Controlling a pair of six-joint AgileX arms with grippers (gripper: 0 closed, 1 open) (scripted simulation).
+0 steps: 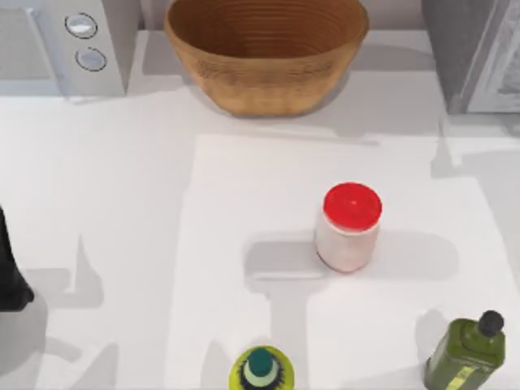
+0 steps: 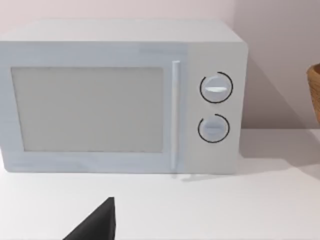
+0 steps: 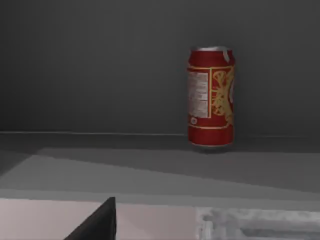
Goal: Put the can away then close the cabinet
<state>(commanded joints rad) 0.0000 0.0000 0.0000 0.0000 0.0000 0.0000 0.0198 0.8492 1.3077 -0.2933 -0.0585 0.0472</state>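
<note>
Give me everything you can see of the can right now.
In the right wrist view the can is a slim red cylinder with a silver metal top and a cream-yellow patterned label beside a panel of small print. It stands upright on the dark grey floor inside the cabinet, close to the dark back wall. Nothing grips or touches it apart from the floor under its base. It looks undented and closed.
</note>
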